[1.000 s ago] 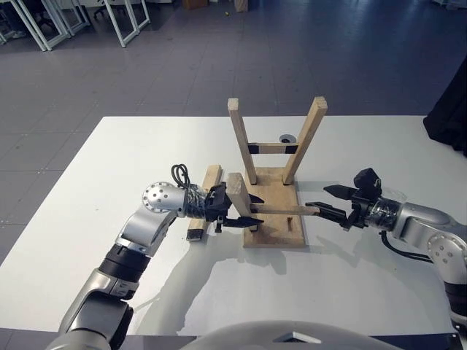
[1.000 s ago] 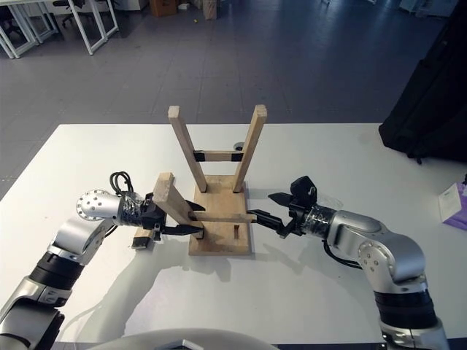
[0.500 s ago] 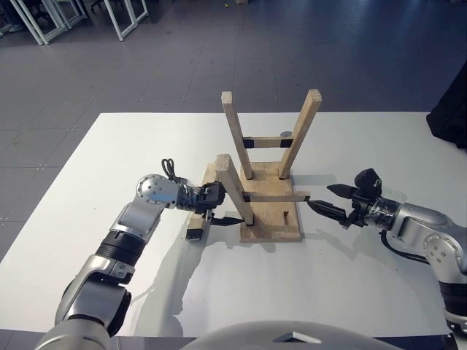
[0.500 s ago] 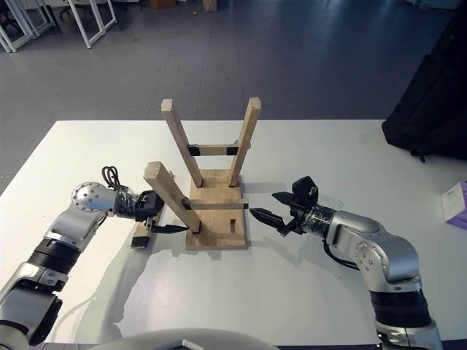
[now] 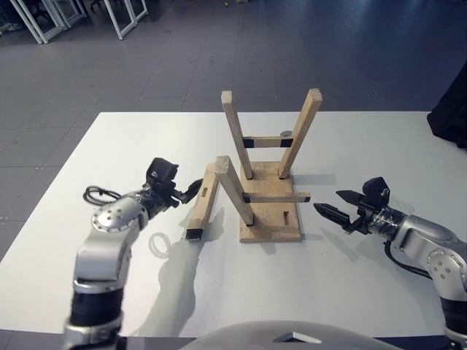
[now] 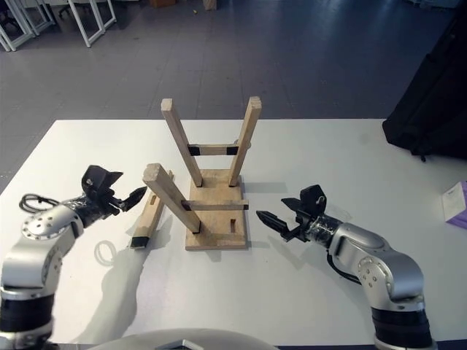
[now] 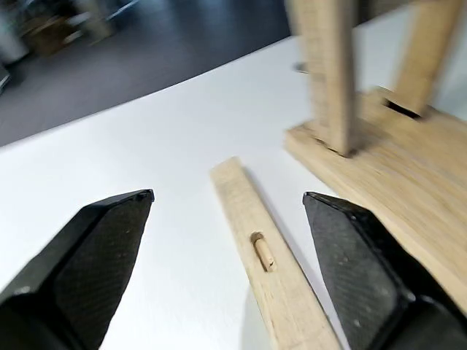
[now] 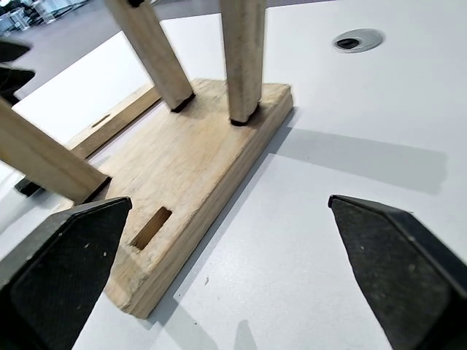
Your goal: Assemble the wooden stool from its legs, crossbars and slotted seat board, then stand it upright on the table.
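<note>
On a white counter (image 5: pixel 365 146), a half-built stool sits upside down, its seat board (image 5: pixel 273 222) lying flat near the middle. Two legs (image 5: pixel 238 135) stand in the board's far end, joined by a crossbar (image 5: pixel 267 141). A third leg (image 5: pixel 235 189) leans sharply at the near left corner. It carries a second crossbar (image 5: pixel 277 197), whose free end juts out over the board's right side with nothing attached. The fourth leg (image 5: pixel 201 211) lies on the counter just beside the board's left edge.

The left gripper (image 7: pixel 228 195) hangs above this loose leg with its jaws spread wide and holds nothing. The right gripper (image 8: pixel 230 199) is likewise wide and empty, low over the counter to the right of the board.

The main risk appears to be the leaning leg. With neither gripper steadying it, a knock to the board could tip it over and pull the crossbar with it. Picking up the loose leg so close to the board could cause exactly that knock. An empty slot (image 8: pixel 152 226) awaits at the near right corner. The loose leg may jam if that leg goes in crooked.
</note>
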{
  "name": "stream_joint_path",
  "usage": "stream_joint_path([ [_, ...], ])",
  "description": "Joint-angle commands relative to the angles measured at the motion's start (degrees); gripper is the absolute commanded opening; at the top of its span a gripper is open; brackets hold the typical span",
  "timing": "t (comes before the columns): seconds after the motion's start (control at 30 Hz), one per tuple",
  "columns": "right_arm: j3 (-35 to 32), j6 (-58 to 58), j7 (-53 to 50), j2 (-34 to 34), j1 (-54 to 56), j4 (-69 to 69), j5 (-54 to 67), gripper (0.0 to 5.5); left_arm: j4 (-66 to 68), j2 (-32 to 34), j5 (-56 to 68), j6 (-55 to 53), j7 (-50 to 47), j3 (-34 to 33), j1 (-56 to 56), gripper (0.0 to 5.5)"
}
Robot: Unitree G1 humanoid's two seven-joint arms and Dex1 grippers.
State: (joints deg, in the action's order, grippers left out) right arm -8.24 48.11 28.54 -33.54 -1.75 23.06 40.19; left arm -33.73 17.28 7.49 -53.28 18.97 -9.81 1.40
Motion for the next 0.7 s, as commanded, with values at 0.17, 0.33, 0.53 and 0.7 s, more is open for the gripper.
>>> stream_joint_path([
  [0.17, -0.1, 2.7, -3.5, 2.2, -0.5, 2.9, 0.4, 4.99, -8.0, -8.2, -0.9, -13.8, -10.1, 5.2, 6.3, 4.38],
  [0.33, 0.8, 3.2, -3.6, 2.5, 0.5, 3.5, 0.6, 4.99, -2.5, -4.0, -1.0, -10.1, -7.5, 7.6, 10.5, 4.38],
  [0.53, 0.7, 2.7, -3.6, 2.8, 3.2, 2.2, 0.2, 4.99, 8.9, -5.8, -0.9, -0.2, -8.7, 5.8, 14.9, 4.19],
  [0.7, 0.7, 2.7, -2.8, 2.0, 5.4, -0.4, -0.6, 4.99, 12.6, -8.8, 0.7, 5.3, -9.1, 5.6, 13.3, 3.47],
])
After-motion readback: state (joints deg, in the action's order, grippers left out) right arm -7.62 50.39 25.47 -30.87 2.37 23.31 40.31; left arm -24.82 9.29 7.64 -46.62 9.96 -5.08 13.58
